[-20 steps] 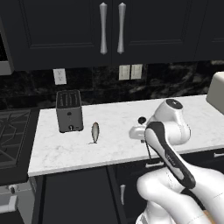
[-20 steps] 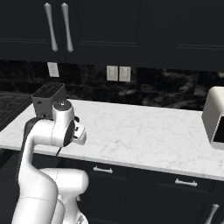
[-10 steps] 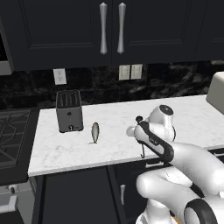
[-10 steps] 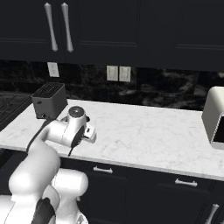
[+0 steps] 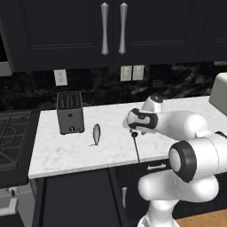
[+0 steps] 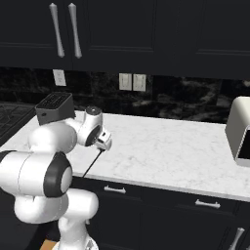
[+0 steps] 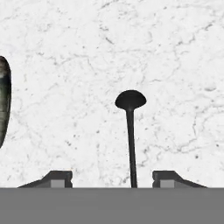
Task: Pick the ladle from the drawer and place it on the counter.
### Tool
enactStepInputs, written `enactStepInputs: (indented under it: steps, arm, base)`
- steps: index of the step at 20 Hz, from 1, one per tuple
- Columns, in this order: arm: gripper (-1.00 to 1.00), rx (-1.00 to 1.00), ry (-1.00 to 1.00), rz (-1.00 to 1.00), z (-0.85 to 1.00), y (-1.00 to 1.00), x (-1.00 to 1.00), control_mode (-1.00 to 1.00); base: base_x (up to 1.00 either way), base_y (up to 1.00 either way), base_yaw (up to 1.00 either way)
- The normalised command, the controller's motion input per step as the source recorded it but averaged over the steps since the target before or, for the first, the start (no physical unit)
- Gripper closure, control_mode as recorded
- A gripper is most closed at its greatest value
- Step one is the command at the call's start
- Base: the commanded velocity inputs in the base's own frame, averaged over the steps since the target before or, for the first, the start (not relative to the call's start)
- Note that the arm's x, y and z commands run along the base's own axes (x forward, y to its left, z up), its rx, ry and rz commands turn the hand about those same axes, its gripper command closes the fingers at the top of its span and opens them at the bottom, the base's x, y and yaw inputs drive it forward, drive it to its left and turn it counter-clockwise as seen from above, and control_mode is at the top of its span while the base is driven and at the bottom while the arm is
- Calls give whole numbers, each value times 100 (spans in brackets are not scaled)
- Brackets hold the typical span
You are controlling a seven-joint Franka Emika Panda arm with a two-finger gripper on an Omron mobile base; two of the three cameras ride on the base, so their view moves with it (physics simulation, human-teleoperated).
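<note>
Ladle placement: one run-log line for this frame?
phase: release | gripper: open, fingertips clear of handle | ladle: on counter, handle between fingertips | fish-shaped item: beside, apart

Left and right base views: from behind the arm, facing forward and down, sharing the counter (image 5: 66,153) and toaster (image 5: 70,112). Hand view: close above the marble, along the pincer (image 7: 112,180).
</note>
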Motion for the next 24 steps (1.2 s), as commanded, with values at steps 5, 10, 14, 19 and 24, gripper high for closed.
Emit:
enactStepInputs:
  steps: [5,10,14,19,24]
  arm:
    - [-100,0,2,-12,89,1,-66,-100]
    - [-100,0,-1,-7,100,14,-100,-100]
    - [-100,0,-9,-1,82,26,-100,-100]
    - [-100,0,-6,2,72,25,-100,-100]
    - [-100,-7,-33,8,73,15,-100,-100]
  base:
    - [0,0,0]
    - [0,0,0]
    - [0,0,0]
    - [0,0,0]
    - [0,0,0]
